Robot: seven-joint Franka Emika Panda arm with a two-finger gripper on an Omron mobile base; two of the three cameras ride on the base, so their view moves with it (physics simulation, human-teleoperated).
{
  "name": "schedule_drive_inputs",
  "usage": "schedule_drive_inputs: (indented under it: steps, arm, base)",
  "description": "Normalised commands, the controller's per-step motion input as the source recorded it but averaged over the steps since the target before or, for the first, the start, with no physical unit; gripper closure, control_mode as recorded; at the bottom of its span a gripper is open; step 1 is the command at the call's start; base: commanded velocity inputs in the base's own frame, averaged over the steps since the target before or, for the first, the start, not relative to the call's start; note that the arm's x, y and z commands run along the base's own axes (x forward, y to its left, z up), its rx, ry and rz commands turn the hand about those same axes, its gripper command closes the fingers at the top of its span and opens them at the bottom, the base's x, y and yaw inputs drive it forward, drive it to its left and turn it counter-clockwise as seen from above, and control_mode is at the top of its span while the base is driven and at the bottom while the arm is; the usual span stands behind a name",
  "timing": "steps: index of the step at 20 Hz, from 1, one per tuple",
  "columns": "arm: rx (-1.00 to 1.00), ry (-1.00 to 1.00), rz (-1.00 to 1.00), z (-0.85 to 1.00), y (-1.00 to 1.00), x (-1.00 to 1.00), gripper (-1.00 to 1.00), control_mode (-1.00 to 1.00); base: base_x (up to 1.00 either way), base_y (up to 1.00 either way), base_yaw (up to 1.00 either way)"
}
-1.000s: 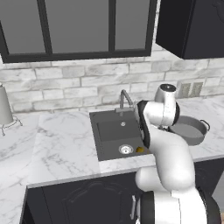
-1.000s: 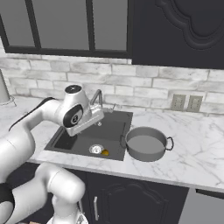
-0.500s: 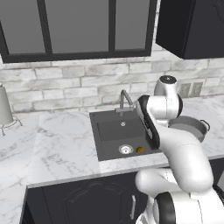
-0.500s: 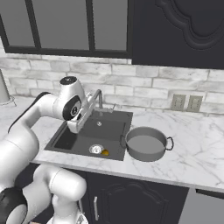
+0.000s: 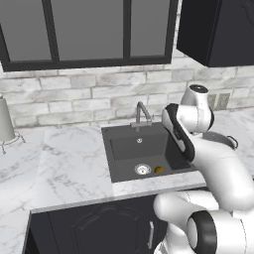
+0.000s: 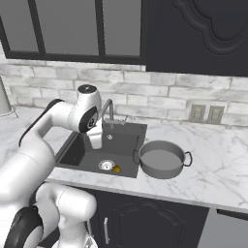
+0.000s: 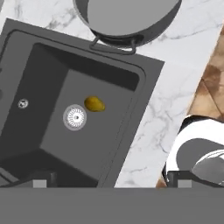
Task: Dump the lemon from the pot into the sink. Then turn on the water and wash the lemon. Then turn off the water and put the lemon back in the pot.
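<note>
Wide-open, empty two-finger gripper point(image 7: 109, 181) hovers over the dark charcoal sink point(image 7: 39, 57); small yellow lemon point(image 7: 94, 104) lies below beside silver drain point(image 7: 75, 117), dumped for washing.

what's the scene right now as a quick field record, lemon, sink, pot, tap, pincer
lemon: small yellow-orange round lemon lying on the basin floor, right beside the round silver drain ring
sink: dark charcoal rectangular sink set into the white marble counter
pot: round grey metal pot upright on the counter next to the sink, nothing visible inside
tap: slim grey metal faucet behind the basin, no stream visible
pincer: open, holding nothing, raised above the sink looking down into it
task stage: lemon already dumped, washing not yet visible
</note>
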Motion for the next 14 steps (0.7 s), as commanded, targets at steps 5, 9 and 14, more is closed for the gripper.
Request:
schedule_drive_inputs:
  steps: [5, 9, 14]
  arm:
    - [-0.18, 0.08, 0.57, 0.00, 0.00, 0.04, -1.00, -1.00]
    - [-0.19, 0.00, 0.46, 0.00, 0.00, 0.00, -1.00, -1.00]
    - [-0.07, -0.10, 0.28, 0.00, 0.00, -0.03, -1.00, -1.00]
  base:
    - [0.00, 0.00, 0.00]
    - [0.00, 0.00, 0.00]
    - [0.00, 0.00, 0.00]
